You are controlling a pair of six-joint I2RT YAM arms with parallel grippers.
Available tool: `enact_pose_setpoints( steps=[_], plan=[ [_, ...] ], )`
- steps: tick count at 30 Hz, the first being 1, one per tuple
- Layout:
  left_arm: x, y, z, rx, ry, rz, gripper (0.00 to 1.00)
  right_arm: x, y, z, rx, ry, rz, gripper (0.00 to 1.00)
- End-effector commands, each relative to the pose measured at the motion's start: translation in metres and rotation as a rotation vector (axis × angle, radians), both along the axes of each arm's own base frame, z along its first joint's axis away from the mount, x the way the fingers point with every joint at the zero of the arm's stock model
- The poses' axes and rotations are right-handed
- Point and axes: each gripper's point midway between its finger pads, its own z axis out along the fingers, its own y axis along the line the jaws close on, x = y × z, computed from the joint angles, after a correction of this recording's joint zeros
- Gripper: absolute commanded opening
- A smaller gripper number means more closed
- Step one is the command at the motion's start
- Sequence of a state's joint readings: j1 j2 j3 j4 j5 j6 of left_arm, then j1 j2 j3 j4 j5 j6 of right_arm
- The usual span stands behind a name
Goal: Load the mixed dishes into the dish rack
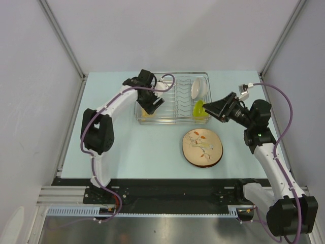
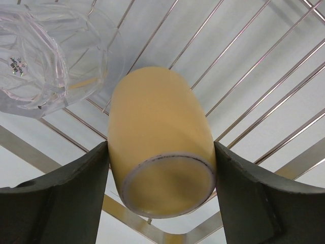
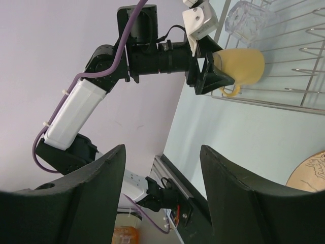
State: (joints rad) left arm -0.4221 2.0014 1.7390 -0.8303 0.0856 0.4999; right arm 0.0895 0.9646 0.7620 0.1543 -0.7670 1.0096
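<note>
left pincer (image 2: 161, 152): clamped on mug (image 2: 157, 132), which lies sideways in rack (image 1: 177, 72)
right pincer (image 3: 161, 150): apart, empty
plate (image 1: 202, 147): flat on counter (image 1: 147, 145), toward the bases from right pincer; right arm nearer

Left arm (image 1: 109, 108) comes up from its base at the near edge of the desk, elbow kicked out to the left. From there the forearm reaches far and right, with the wrist bent so the left gripper (image 1: 151, 104) points down. From the wrist view its fingers (image 2: 76, 188) sit flat against both sides of the yellow-orange mug (image 2: 157, 152), so it's got a proper grip on it. Right arm (image 1: 271, 157) rises from the near right corner, leans toward the far side, then turns left at the wrist, roughly level. The right gripper (image 1: 210, 108) has its fingers (image 3: 91, 193) spread apart, nothing between them.
</note>
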Motion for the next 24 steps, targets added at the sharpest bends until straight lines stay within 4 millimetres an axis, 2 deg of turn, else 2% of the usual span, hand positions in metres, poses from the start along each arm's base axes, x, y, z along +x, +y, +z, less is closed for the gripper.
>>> enact_pose_setpoints(
  steps=[1, 3, 4, 6, 7, 8, 10, 12, 18, 21, 22, 23, 24],
  plan=[
    [0.007, 0.011, 0.015, 0.043, -0.071, 0.0, 0.02, -0.004, -0.002, 0.004, -0.014, -0.029, -0.003, 0.67],
    [0.008, 0.014, 0.014, 0.061, -0.068, 0.006, 0.21, -0.004, -0.002, 0.002, -0.021, -0.028, -0.004, 0.72],
    [0.008, 0.015, 0.015, 0.066, -0.072, 0.01, 0.49, -0.004, -0.003, 0.002, -0.026, -0.028, -0.007, 0.73],
    [0.009, 0.021, 0.018, 0.089, -0.094, 0.021, 0.72, -0.005, -0.004, -0.005, -0.047, -0.017, -0.01, 0.79],
    [0.008, 0.022, 0.02, 0.091, -0.099, 0.02, 0.83, -0.006, -0.005, -0.008, -0.057, -0.011, -0.015, 0.8],
    [0.008, 0.022, 0.026, 0.081, -0.112, 0.021, 0.86, -0.007, -0.005, -0.014, -0.068, 0.015, -0.014, 0.81],
    [0.007, 0.023, 0.031, 0.077, -0.122, 0.023, 1.0, -0.006, -0.008, -0.023, -0.109, 0.016, -0.03, 0.82],
    [0.006, 0.023, 0.041, 0.063, -0.139, 0.031, 1.0, -0.011, -0.01, -0.035, -0.137, 0.063, -0.034, 0.82],
    [0.0, 0.021, 0.068, 0.023, -0.171, 0.042, 1.0, -0.017, -0.013, -0.044, -0.183, 0.079, -0.047, 0.82],
    [-0.005, 0.023, 0.09, 0.002, -0.194, 0.052, 1.0, -0.021, -0.019, -0.057, -0.236, 0.1, -0.067, 0.82],
    [-0.01, 0.018, 0.103, -0.038, -0.203, 0.036, 1.0, -0.019, -0.026, -0.065, -0.27, 0.124, -0.106, 0.81],
    [-0.014, 0.017, 0.113, -0.057, -0.211, 0.036, 1.0, -0.028, -0.031, -0.086, -0.34, 0.187, -0.103, 0.79],
    [-0.018, 0.016, 0.126, -0.079, -0.22, 0.033, 1.0, -0.029, -0.041, -0.098, -0.396, 0.223, -0.147, 0.78]
  ],
)
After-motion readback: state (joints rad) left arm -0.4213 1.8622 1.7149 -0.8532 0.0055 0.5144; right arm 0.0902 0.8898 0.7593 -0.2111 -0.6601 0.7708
